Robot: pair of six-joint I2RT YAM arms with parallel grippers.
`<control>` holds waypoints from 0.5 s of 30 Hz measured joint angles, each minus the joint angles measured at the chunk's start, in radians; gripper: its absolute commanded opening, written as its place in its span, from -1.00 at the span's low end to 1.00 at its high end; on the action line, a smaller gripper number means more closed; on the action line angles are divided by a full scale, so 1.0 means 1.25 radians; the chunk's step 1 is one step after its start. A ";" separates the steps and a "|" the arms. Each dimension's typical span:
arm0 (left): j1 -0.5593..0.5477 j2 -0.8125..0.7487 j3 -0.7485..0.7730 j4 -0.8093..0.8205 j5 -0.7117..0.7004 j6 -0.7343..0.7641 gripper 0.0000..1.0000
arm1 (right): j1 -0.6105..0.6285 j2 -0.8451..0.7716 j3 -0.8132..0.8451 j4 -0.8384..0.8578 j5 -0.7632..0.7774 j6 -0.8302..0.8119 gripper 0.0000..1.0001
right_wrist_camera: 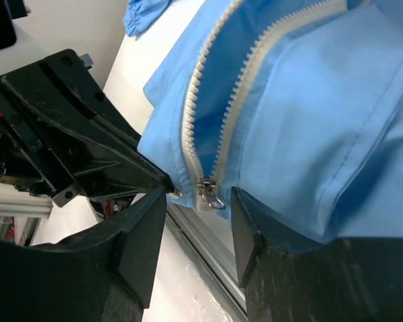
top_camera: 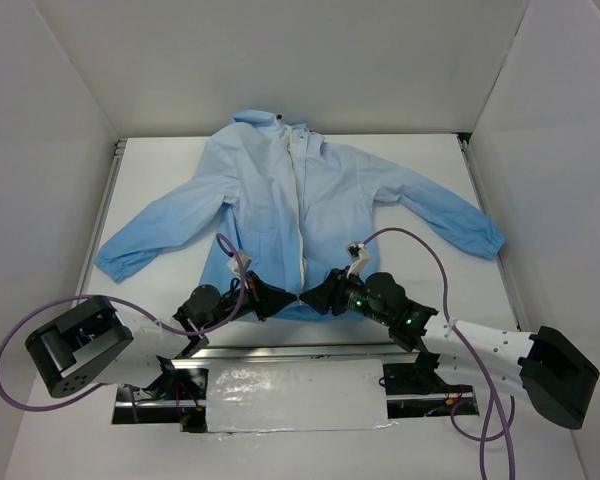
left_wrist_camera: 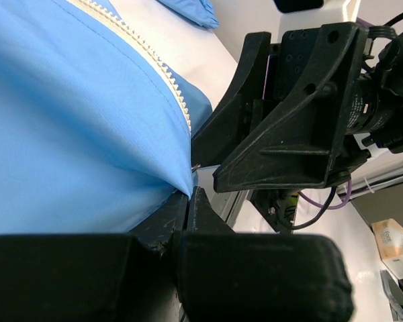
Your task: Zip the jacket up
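Note:
The light-blue jacket (top_camera: 280, 200) lies flat on the white table with its sleeves spread and its whitish zipper strip (top_camera: 301, 215) running down the centre. My left gripper (top_camera: 280, 298) is at the bottom hem just left of the zipper. Its jaws (left_wrist_camera: 190, 193) are shut, pinching the hem's corner beside the zipper teeth (left_wrist_camera: 166, 77). My right gripper (top_camera: 317, 297) faces it from the right and stands open (right_wrist_camera: 198, 201). The metal zipper slider (right_wrist_camera: 208, 192) with its pull tab hangs between the right fingers, touching neither. Above the slider the two rows of teeth stand apart.
A metal rail (top_camera: 290, 352) runs along the table's near edge, under the hem. A shiny taped patch (top_camera: 295, 395) lies between the arm bases. White walls enclose the table on three sides. Purple cables (top_camera: 420, 245) loop over both arms.

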 measured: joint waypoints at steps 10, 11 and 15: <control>0.000 0.008 0.004 0.003 0.001 -0.001 -1.00 | -0.001 0.012 0.000 0.016 -0.016 -0.027 -0.22; 0.000 0.008 0.006 0.003 0.001 -0.001 -1.00 | -0.001 0.016 0.000 0.016 -0.020 -0.027 -0.22; 0.000 0.008 0.012 0.003 0.001 -0.001 -1.00 | -0.001 0.027 0.000 0.014 -0.024 -0.026 -0.16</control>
